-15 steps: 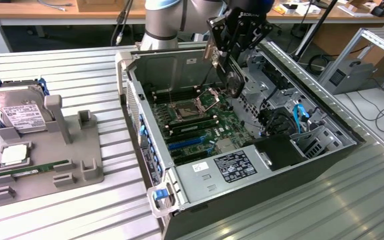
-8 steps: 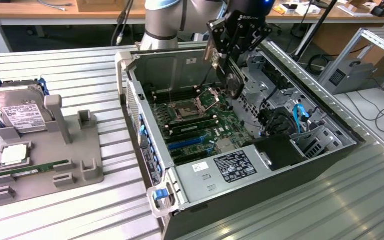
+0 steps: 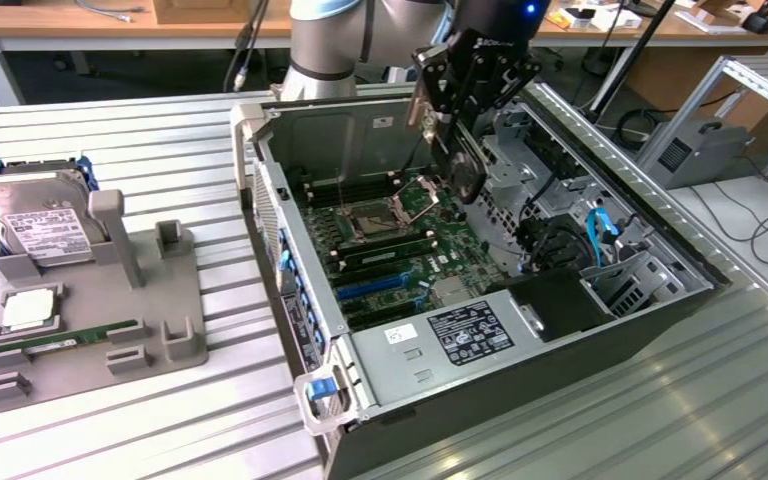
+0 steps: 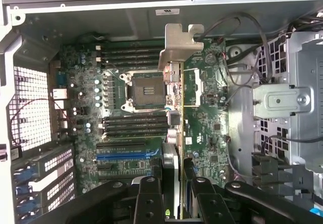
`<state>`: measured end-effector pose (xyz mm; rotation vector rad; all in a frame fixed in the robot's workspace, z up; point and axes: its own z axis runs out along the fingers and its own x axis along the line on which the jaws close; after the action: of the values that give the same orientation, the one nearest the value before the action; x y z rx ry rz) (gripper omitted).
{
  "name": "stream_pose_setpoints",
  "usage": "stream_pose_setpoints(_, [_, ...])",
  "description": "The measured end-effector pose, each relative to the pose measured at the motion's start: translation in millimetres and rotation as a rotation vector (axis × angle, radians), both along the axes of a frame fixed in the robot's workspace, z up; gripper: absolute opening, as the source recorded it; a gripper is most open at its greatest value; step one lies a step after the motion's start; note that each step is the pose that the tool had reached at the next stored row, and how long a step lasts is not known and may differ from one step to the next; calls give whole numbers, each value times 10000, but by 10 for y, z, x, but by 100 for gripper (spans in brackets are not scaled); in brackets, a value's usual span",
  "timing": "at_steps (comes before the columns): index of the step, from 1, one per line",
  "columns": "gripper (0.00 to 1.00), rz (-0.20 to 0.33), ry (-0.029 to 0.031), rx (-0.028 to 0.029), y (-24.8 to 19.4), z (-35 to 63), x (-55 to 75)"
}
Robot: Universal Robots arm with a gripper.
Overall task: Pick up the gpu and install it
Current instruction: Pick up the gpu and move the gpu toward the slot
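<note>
Exterior view's left: the fixture (image 3: 157, 330) on the worktop (image 3: 197, 430) carries the hard drive (image 3: 37, 225) and memory stick (image 3: 84, 340), well apart from the action, so ignore them. Middle: the end effector (image 3: 458, 135) is over the open case (image 3: 344, 130), clamped on the gpu (image 3: 464, 175). The card hangs edge-on below it, above the motherboard (image 3: 398, 250), apart from it as far as I can tell. In the wrist view the gpu (image 4: 173, 82) runs out from between the fingers (image 4: 149, 193), with its bracket (image 4: 179, 45) at the far end. Your risks: the card looks crosswise to the blue slot (image 4: 128, 156) and sits nearer the socket (image 4: 146, 90), so pushing down from here would likely hit board parts or damage the edge connector. The bracket could snag the case wall. It's a narrow grip on a flat card, so it may twist. Exterior view's right: cables (image 4: 242, 27) and the drive cage (image 4: 303, 82) are near the end effector, so watch for a catch.
</note>
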<state>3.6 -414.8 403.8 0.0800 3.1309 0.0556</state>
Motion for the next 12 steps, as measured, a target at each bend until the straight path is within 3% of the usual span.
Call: stream_pose_setpoints(12, [27,0,0,0,-8,-150,0])
